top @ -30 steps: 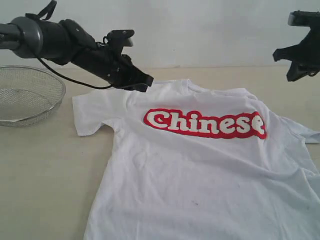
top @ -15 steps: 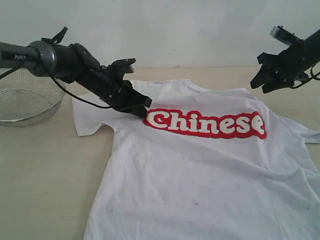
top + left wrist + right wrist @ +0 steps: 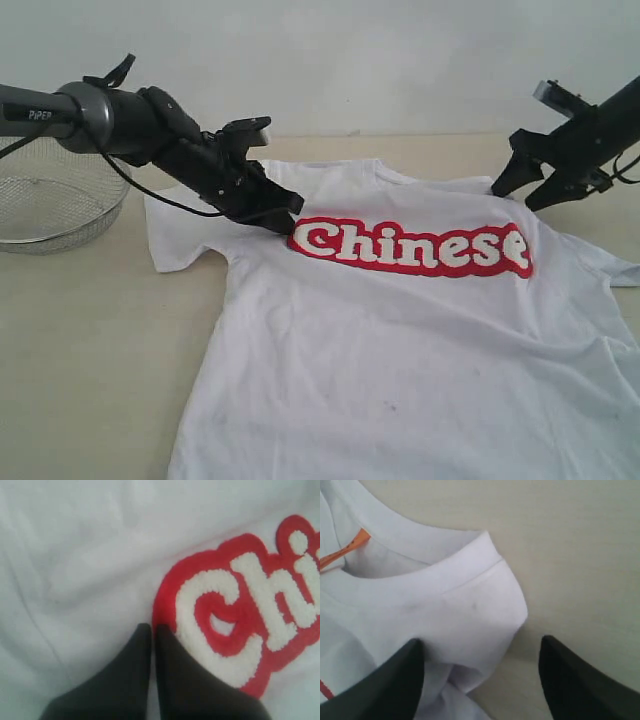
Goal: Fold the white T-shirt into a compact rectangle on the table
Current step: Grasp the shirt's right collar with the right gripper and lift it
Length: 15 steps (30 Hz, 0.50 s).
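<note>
White T-shirt [image 3: 400,340] lies unfolded on the tabletop [image 3: 90,340], red lettering [image 3: 410,248] up; first grasp judged in hand, with left gripper [image 3: 290,207] fingers pressed together beside the lettering's first letter and right gripper [image 3: 516,196] fingers spread astride the shoulder edge near its last, likely needing closure next.

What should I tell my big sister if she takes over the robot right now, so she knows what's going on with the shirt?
Left gripper: shut, tips down on the shirt beside the red letters; whether it pinches cloth is unclear.
Right gripper: open, over the shirt's edge near the collar, holding nothing.
Shirt: spread out on the table, letters up.
Done: no fold yet.
Left: every fold.
</note>
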Each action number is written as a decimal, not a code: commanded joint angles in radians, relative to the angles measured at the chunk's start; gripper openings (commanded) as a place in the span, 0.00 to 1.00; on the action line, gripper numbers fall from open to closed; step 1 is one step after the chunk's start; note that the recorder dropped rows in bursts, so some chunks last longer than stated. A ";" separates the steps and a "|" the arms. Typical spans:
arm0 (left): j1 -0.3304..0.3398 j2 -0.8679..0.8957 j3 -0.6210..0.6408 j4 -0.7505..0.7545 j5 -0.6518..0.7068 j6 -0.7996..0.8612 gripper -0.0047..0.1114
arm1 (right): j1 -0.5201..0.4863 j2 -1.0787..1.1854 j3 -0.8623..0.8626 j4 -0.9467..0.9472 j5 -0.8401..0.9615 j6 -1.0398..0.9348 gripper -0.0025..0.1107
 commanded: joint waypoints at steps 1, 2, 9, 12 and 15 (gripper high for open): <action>0.003 -0.002 -0.004 -0.004 0.010 -0.008 0.08 | 0.005 0.028 -0.003 -0.004 0.020 0.014 0.57; 0.003 -0.002 -0.004 -0.004 0.010 -0.008 0.08 | 0.015 0.036 -0.003 -0.002 0.020 0.014 0.57; 0.003 -0.001 -0.004 0.141 0.069 -0.120 0.08 | 0.062 0.062 -0.006 0.000 0.020 -0.034 0.01; 0.003 -0.001 -0.004 0.139 0.066 -0.120 0.08 | 0.068 0.004 -0.006 0.000 0.020 -0.144 0.02; 0.003 -0.001 -0.004 0.139 0.066 -0.120 0.08 | 0.090 -0.096 -0.006 0.000 0.009 -0.158 0.02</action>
